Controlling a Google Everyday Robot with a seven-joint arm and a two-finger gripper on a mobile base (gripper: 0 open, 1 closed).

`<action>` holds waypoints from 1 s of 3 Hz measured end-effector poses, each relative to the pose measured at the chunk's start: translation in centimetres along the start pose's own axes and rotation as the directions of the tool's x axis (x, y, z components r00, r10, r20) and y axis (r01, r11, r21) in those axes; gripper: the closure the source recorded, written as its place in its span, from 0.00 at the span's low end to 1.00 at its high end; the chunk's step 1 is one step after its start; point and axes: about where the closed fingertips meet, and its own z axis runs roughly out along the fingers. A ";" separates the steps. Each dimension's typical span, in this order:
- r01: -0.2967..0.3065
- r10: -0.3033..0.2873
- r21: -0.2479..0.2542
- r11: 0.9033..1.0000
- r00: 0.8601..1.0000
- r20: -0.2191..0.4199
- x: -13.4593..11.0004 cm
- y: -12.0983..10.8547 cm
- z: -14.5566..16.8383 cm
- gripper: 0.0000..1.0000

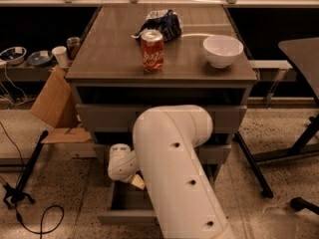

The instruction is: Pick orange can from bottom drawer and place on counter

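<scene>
1. The cabinet's top surface [107, 49], in the upper centre of the frame, carries a red can [152, 50] standing upright near the front edge. A white bowl [222, 50] sits to the can's right, and a crumpled dark bag [162, 24] lies just behind the can.
2. The bottom drawer [122, 217], in the lower centre, stands pulled open beneath two taller drawer fronts [99, 117].
3. A white arm [174, 168] rises from the bottom edge of the frame and bends down to the left into the open drawer, covering its right part.
4. The gripper [136, 181], left of centre in the lower frame, is inside the open drawer below a rounded wrist. Only a tan tip shows. It cannot be told how far the jaws are open or whether they hold anything.
5. The orange can cannot be made out, because the arm hides much of the drawer's interior.
6. A cardboard box [55, 101] leans on the floor at the left of the frame, beside the cabinet.
</scene>
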 end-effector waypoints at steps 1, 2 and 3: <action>0.014 -0.013 -0.047 0.999 1.000 0.023 0.6 0.4 3.2 0.00; 0.028 -0.024 -0.127 0.991 0.999 0.030 0.4 2.7 6.4 0.00; 0.012 -0.006 -0.213 0.977 1.000 0.030 -0.1 6.9 10.5 0.00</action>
